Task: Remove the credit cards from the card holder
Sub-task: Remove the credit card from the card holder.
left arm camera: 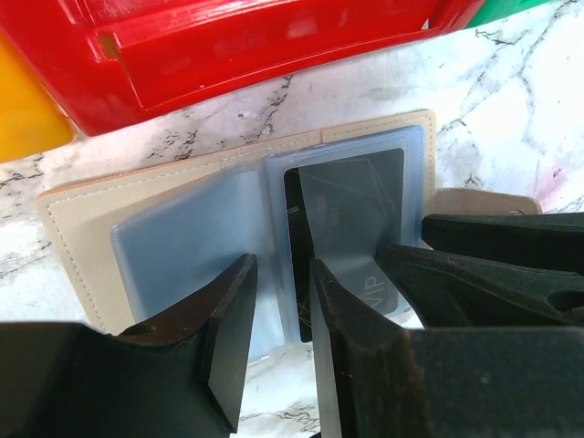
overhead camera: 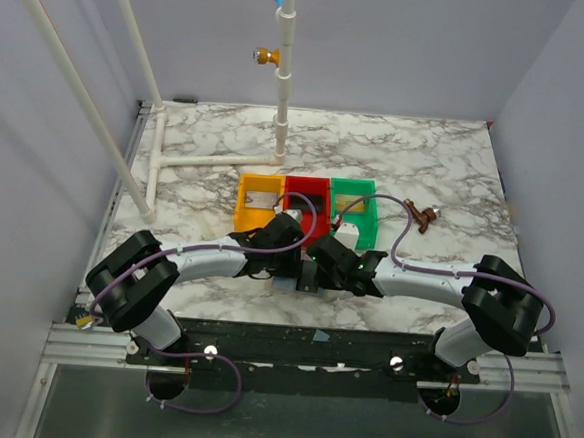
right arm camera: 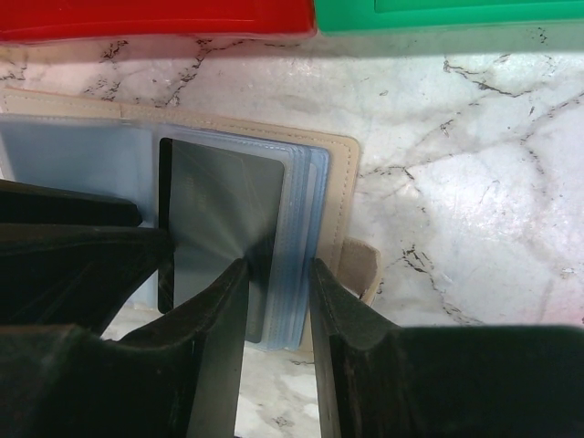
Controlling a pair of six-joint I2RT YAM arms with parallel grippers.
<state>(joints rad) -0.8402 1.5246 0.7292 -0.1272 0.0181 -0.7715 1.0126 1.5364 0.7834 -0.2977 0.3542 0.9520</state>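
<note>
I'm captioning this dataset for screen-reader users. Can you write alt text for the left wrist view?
An open tan card holder lies on a marble table, a dark card showing inside one of its clear blue-grey sleeves. The left gripper, fingers slightly apart, straddles the sleeves' near edge; a red tray sits behind.

We viewed the white marble-patterned table top [overhead camera: 417, 158] whole from a fixed camera high above its near edge, facing down and away, far off. The left wrist camera looked past the left gripper [left arm camera: 283, 292], the right wrist camera past the right gripper [right arm camera: 278, 292], both very close to the surface. They shared the open tan bifold card holder with grey-blue sleeves [left arm camera: 73, 219] and the red plastic tray [left arm camera: 228, 55], which the overhead view also held.
</note>
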